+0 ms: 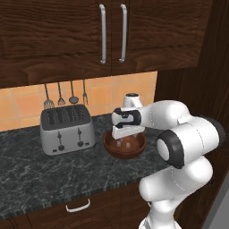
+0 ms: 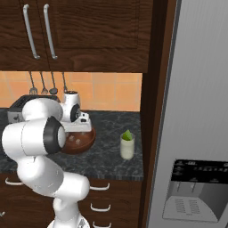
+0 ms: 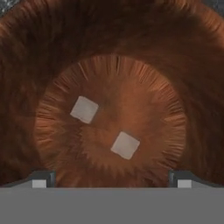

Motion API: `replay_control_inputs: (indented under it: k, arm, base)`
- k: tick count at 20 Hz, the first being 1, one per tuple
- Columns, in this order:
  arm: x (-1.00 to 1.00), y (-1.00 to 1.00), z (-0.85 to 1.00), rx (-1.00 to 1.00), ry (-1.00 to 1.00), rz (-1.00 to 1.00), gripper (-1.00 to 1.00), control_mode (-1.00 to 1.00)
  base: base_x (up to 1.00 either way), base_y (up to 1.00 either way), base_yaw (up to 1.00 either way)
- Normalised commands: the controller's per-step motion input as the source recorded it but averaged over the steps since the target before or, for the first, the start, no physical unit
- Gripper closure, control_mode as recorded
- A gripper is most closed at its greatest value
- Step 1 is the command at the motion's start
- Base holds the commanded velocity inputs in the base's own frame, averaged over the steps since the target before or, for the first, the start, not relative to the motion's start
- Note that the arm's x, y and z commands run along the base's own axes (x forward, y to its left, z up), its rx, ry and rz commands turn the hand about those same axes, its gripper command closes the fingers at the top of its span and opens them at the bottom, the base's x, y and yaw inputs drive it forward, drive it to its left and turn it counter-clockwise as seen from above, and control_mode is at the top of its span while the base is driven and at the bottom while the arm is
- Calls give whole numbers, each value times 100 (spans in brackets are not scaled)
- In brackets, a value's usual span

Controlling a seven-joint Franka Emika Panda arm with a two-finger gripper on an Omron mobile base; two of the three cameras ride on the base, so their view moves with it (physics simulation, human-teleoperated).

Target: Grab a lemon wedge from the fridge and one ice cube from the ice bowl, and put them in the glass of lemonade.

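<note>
while the end effector [image 3: 111, 178] gapes, two ice cubes [image 3: 125, 145] lie in the ice bowl [image 3: 109, 30].

Toaster [image 2: 18, 111]: in the right base view mostly behind the arm; a sliver shows at the counter's left edge.

Ice bowl [image 2: 87, 140]: left half hidden by the arm's elbow in the right base view. From the left base view its near rim [image 1: 125, 154] is clear, far rim behind the gripper [image 1: 127, 134]. In the hand view its rim [image 3: 26, 52] runs off every edge.

Gripper fingertips [image 3: 39, 180]: just the tops show in the hand view, spread wide.

Fridge [image 2: 196, 111]: cut off at top, right and bottom; handles out of frame.

Lemon wedge [image 2: 128, 135]: in the glass of lemonade [image 2: 127, 147], too small to read detail.
</note>
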Motion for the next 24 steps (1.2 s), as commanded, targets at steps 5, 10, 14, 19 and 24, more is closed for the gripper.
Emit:
replay_control_inputs:
  k: [5,10,14,19,24]
  arm:
    - [12,0,-47,0,5,1,-100,-100]
    - [14,2,-42,0,7,0,-100,-100]
    - [0,0,-29,0,8,1,-100,-100]
    - [0,0,-23,0,3,3,-100,-100]
    - [-26,1,-11,0,0,2,-100,-100]
  base:
    - [0,0,0]
    - [0,0,0]
    - [0,0,0]
    - [0,0,0]
    - [0,0,0]
